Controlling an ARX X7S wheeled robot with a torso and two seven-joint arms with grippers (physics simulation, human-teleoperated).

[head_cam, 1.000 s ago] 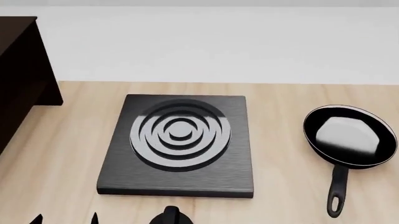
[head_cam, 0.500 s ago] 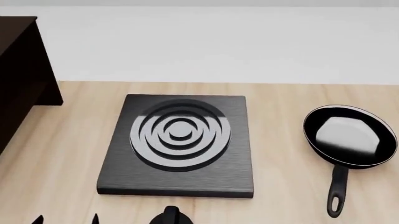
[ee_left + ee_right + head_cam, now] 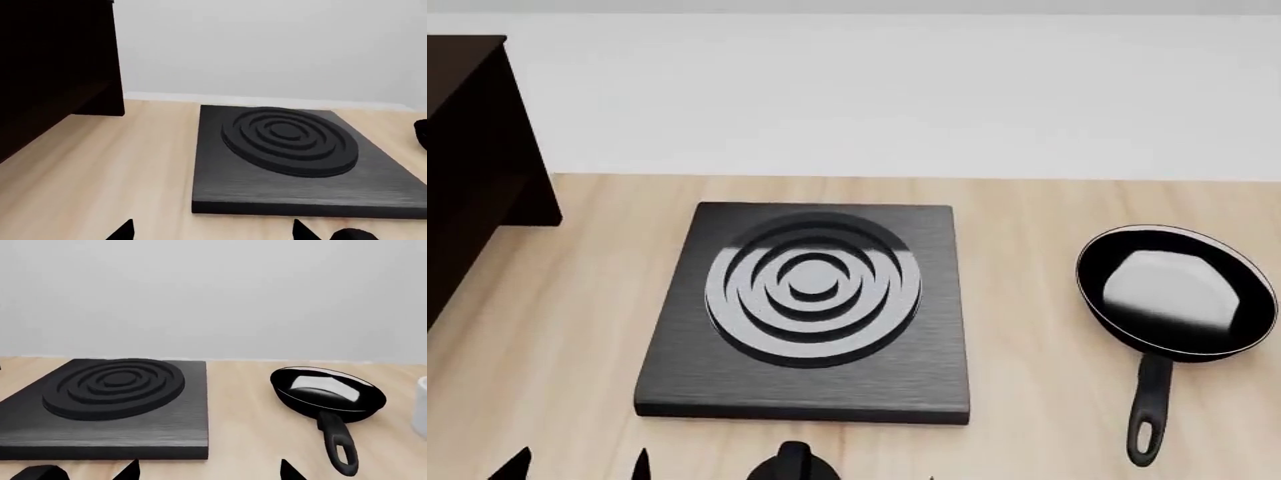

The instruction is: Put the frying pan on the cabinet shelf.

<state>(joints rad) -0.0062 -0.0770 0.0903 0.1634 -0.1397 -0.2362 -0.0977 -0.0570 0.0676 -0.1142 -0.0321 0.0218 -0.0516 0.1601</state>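
A square black hob point(image 3: 807, 312) with raised concentric rings lies flat mid-worktop point(image 3: 561, 340), near the back edge. A white pot point(image 3: 421, 407) shows at the worktop's right end.

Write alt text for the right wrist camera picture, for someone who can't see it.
A small black frying pan with a shiny pale inside sits on a light wooden counter, its long handle toward the camera, beside a square black hob with raised rings. Two dark tips of the open right gripper show at the near edge, holding nothing.
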